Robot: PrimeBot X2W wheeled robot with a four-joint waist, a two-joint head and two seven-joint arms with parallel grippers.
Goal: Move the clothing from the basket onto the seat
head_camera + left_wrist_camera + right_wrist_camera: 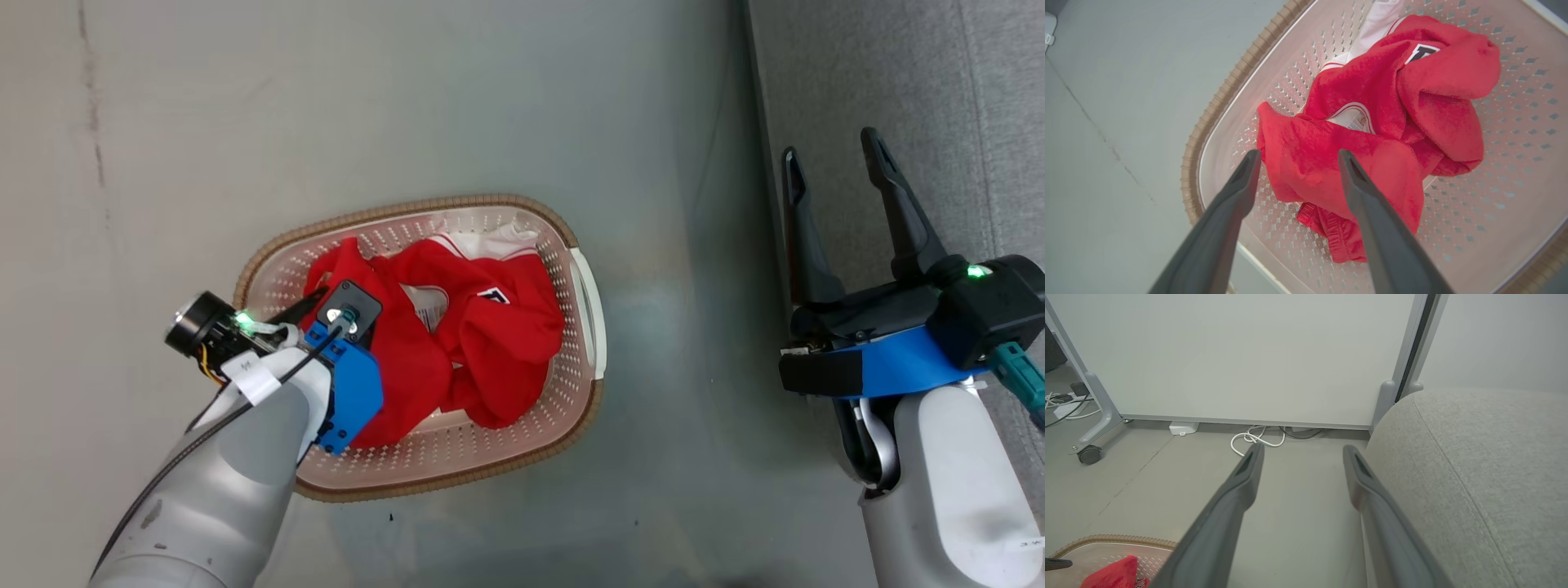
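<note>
Left wrist view: hovering with fingers (1229, 204) apart over soft, light, floppy clothing (1392, 106) near rim of basket (1207, 118); probably best pinched at nearest bunched fold.

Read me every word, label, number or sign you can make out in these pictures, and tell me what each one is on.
Nothing reads clearly.
The patch on the clothing in the basket: black-and-white letter, folded over, unreadable.
The collar label: print too small.
The white tag by the left forearm: marks blurred.
The sticker on the right forearm: too small.
</note>
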